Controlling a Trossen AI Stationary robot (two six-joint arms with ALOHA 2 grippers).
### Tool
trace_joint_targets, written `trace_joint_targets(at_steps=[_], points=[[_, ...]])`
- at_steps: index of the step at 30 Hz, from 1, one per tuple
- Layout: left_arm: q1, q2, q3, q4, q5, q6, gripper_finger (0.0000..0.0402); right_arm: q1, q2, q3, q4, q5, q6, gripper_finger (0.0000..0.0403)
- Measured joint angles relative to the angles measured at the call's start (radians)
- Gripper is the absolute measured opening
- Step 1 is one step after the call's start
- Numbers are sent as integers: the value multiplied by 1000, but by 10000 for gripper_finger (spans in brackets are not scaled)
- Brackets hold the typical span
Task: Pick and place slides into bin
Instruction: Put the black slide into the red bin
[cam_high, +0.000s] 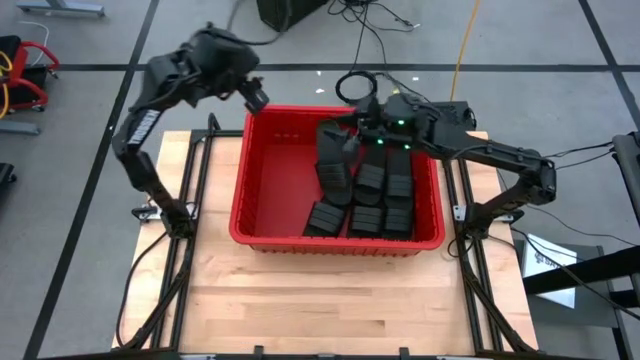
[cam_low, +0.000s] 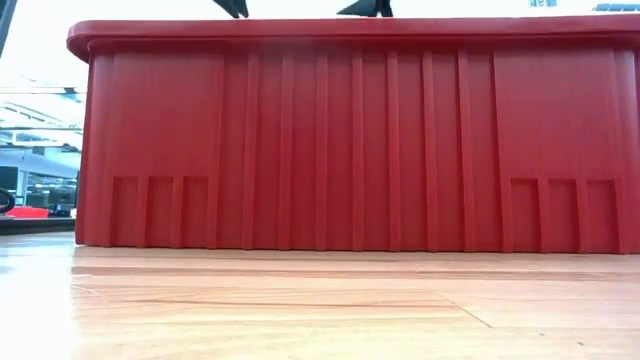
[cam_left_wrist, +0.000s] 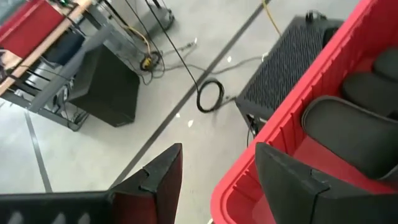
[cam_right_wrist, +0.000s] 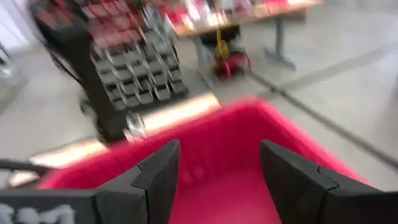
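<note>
My left gripper (cam_high: 257, 97) hangs spread and empty over the bin's (cam_high: 262, 165) far-left corner; my right gripper (cam_high: 352, 128) hovers agape, holding nothing, above the slides (cam_high: 370, 195) lying inside the red tub.

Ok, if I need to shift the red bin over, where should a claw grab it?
Grip the bin by its top rim, coming straight down with one finger inside the wall and one outside. The near wall is tall and ribbed with no handle showing, so the rim looks like the only edge to pinch. The open left claw is at the back-left corner, probably the handiest spot.
</note>
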Motion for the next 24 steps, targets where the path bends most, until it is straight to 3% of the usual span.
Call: trace_joint_targets(at_steps=[4,19,24], points=[[0,-51,0,0,3,7,198,-35,48,0,-101,21,15,210],[0,-103,0,2,5,70,198,-142,290,-1,-183,49,48,210],[0,-103,0,1,15,109,198,-143,392,0,-258,14,168,210]])
